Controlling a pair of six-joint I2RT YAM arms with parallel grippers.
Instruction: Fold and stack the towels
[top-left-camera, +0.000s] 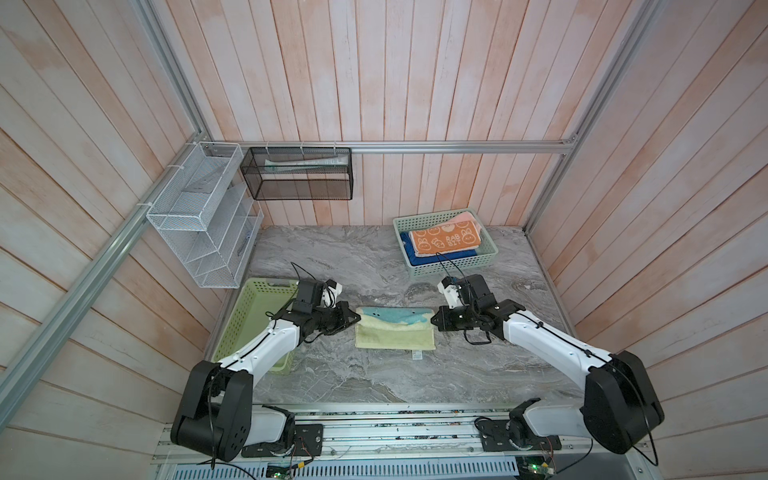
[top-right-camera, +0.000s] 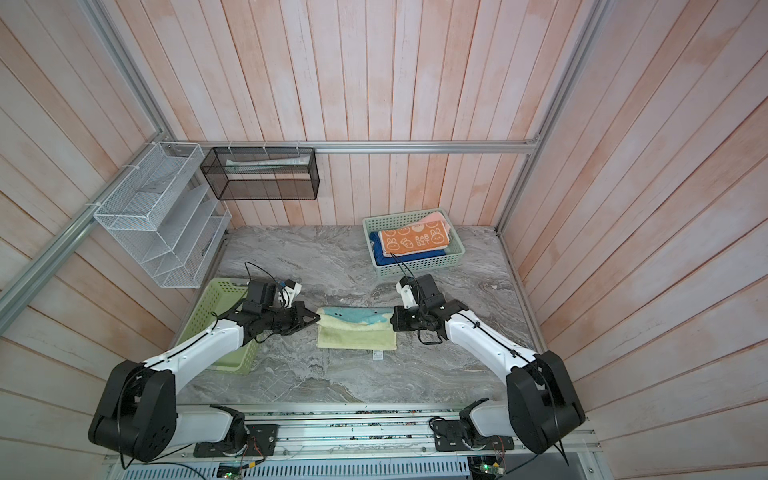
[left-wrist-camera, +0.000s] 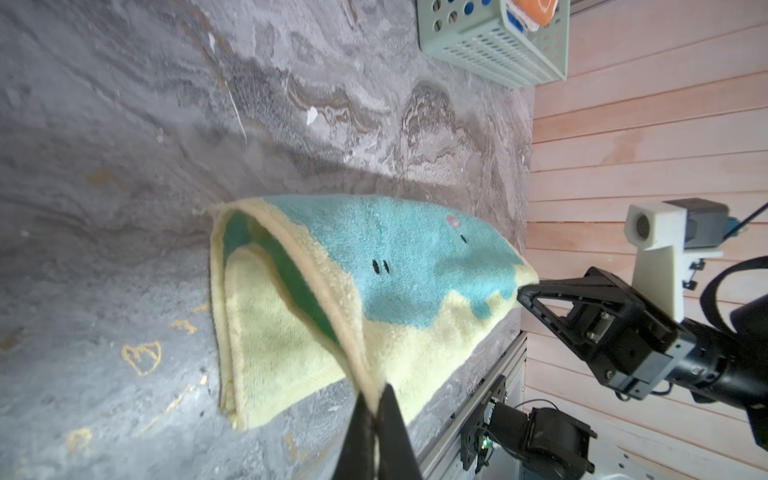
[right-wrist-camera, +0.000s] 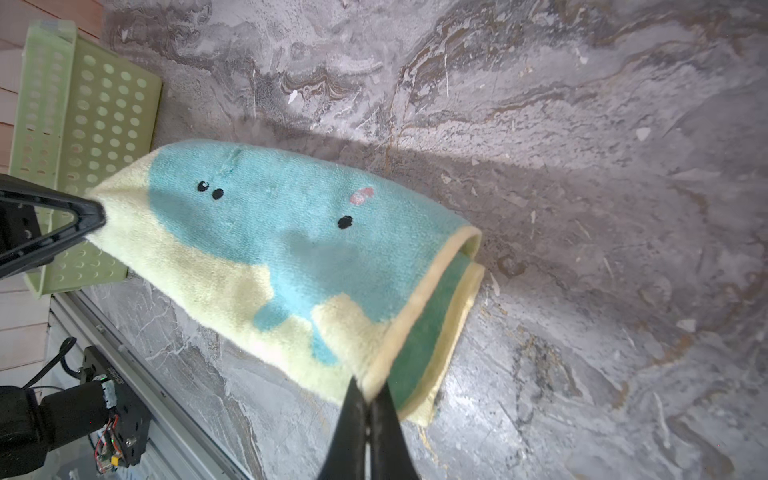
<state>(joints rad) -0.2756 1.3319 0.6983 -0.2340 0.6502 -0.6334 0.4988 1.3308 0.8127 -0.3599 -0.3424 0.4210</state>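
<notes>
Two ends of the teal-and-cream towel (top-left-camera: 395, 332) are seen pinched in both top views: the left end by the left gripper (top-left-camera: 358, 318) and the right end by the right gripper (top-left-camera: 433, 321). Both sets of jaws are closed on the cloth. The towel is folded double near the middle of the marble table (top-left-camera: 374, 382), and a small white label (top-left-camera: 417, 354) is shown at its near edge. At the far right, the orange towel (top-left-camera: 444, 241) is laid on the blue towel (top-left-camera: 415, 261) inside a pale green basket (top-left-camera: 453, 271), with the pink towel (top-left-camera: 466, 217) shown behind the orange one. A lime green basket (top-left-camera: 249, 316) is partly covered by the left arm.

In the left wrist view, a hemmed corner of the towel's upper layer is clamped between the shut black fingertips (left-wrist-camera: 390, 409). That layer is held off the lower one, so the fold gapes. The right gripper is seen closed on the opposite corner.

In the right wrist view, the same is shown mirrored: a hemmed corner is gripped between the closed fingertips (right-wrist-camera: 353, 409), the teal figure with black dots is turned upward, and the left gripper is seen pinching the far corner, in front of the lime green basket.
</notes>
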